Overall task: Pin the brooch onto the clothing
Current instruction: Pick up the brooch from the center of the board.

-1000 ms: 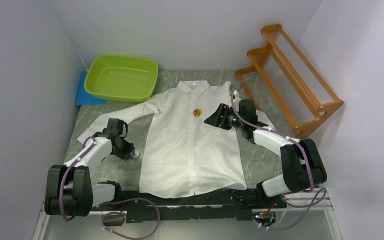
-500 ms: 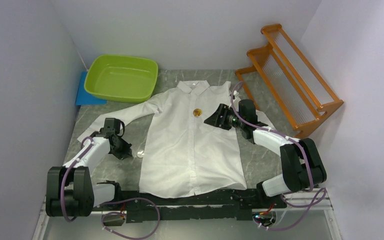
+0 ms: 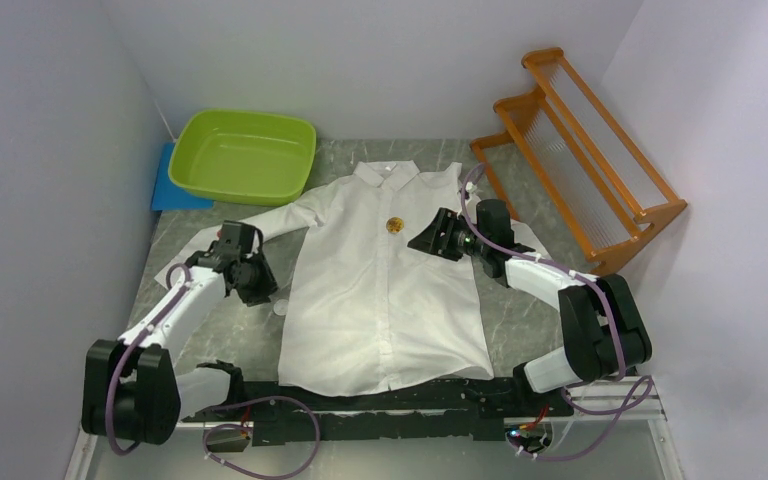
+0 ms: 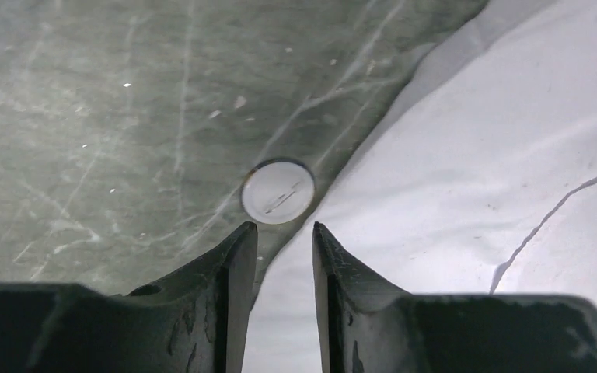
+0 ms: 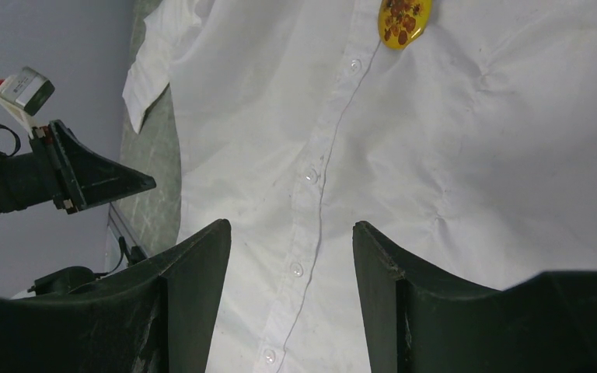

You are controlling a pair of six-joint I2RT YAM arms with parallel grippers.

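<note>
While the white shirt (image 3: 385,300) lies flat on the grey table (image 3: 520,335), its collar points to 12 o'clock and its bottom edge points to 6 o'clock. So its long way runs from the far side to the near side. One sleeve reaches out toward 9 o'clock. The buttons run down the middle in a line.

The brooch (image 3: 394,225) sits on the chest of the shirt, up near the collar and just beside the button line. It is a small yellow oval with brown spots. Its long way runs about the same way as the button line, tipped a little. I cannot tell if its pin goes through the cloth.

The right gripper (image 5: 291,225) hangs over the shirt, near the brooch, on its 3 o'clock side. Its two fingers are wide apart and hold nothing.

The left gripper (image 4: 284,227) is at the shirt's 9 o'clock edge. Its fingers have only a thin gap between them, with nothing in it. Just past the tips lies a little white round disc (image 4: 277,191), on the table right at the shirt's edge.

A green tub (image 3: 243,157) stands at 11 o'clock. An orange rack (image 3: 580,150) stands at 2 o'clock.
</note>
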